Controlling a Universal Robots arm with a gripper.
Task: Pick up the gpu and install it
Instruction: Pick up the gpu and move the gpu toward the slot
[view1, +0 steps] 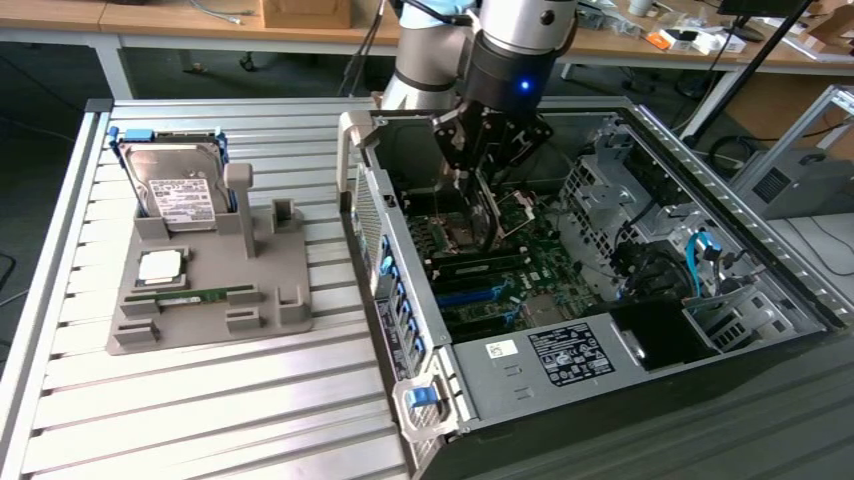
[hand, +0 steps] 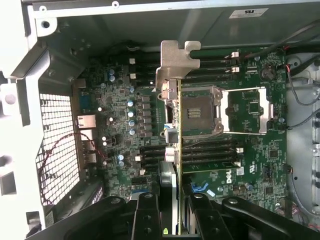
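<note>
**Operator:** Now, where is the gpu (hand: 178, 125), the thin flat dark greenish circuit card with a silver metal bracket at one end?

**Technician:** It is inside the open black and grey metal computer case (view1: 363, 200) on the slatted grey metal desk (view1: 200, 400), in the upper middle of the exterior view. The gpu hangs on edge over the green motherboard (hand: 265, 155). Whether it touches a slot cannot be told.

**Operator:** What is the state of the claw?

**Technician:** The black two-fingered claw (hand: 176, 220) pinches the gpu across its two flat faces, at the end away from the bracket.

**Operator:** How will the gpu handle?

**Technician:** By judgement it is light and stiff, but fragile, since it is a bare board with exposed parts. Grip the flat faces with modest force. Keep clear of the contact edge. The bracket is likely the sturdiest part. An off-axis push could twist the thin board in the grip.
</note>
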